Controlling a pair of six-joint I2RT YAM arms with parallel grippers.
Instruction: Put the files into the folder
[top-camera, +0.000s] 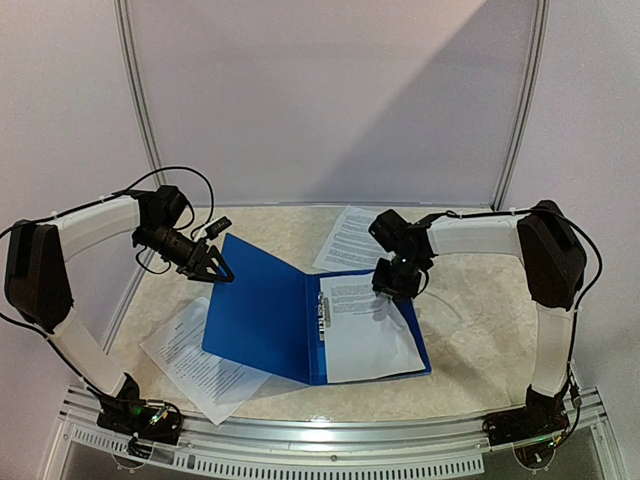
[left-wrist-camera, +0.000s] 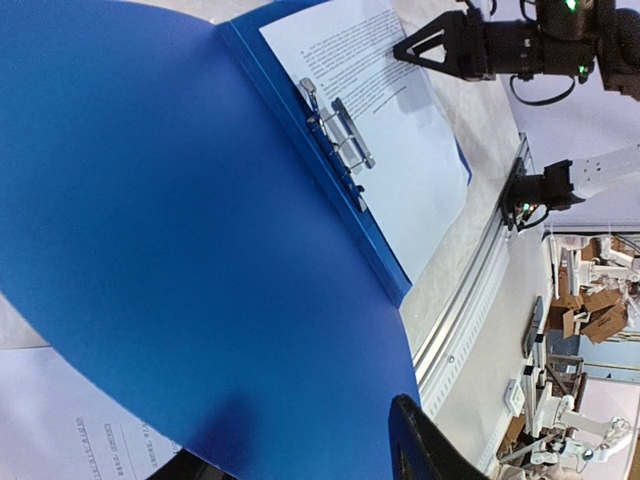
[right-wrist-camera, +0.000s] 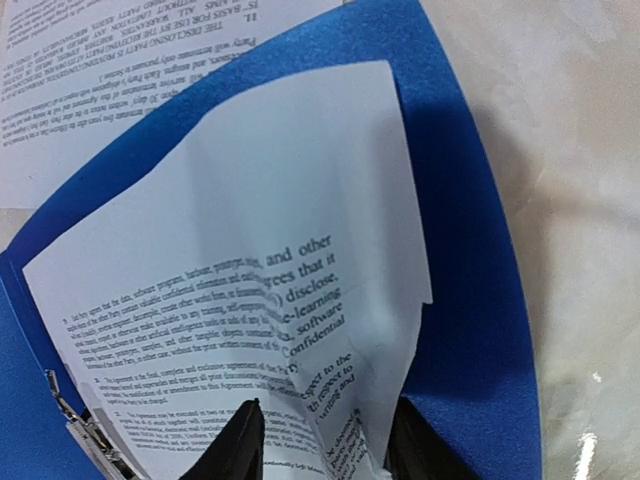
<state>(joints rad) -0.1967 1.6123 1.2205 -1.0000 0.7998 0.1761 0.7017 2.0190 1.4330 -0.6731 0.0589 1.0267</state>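
Note:
The blue folder (top-camera: 260, 320) lies open on the table, metal clip (top-camera: 322, 315) at its spine. Its left cover (left-wrist-camera: 200, 250) is tilted up against my left gripper (top-camera: 218, 268), whose fingers stand apart at the cover's far edge. One of the files (top-camera: 365, 335) lies on the folder's right half. My right gripper (top-camera: 393, 288) hangs over its far end, open, with a crumpled fold of that sheet (right-wrist-camera: 350, 400) rising between the fingers. Another printed sheet (top-camera: 348, 235) lies behind the folder. More paper (top-camera: 195, 365) lies at the front left, partly under the folder.
An aluminium rail (top-camera: 330, 435) runs along the table's near edge with both arm bases on it. White walls with metal posts (top-camera: 140, 110) close off the back and sides. Beige tabletop (top-camera: 480, 330) shows right of the folder.

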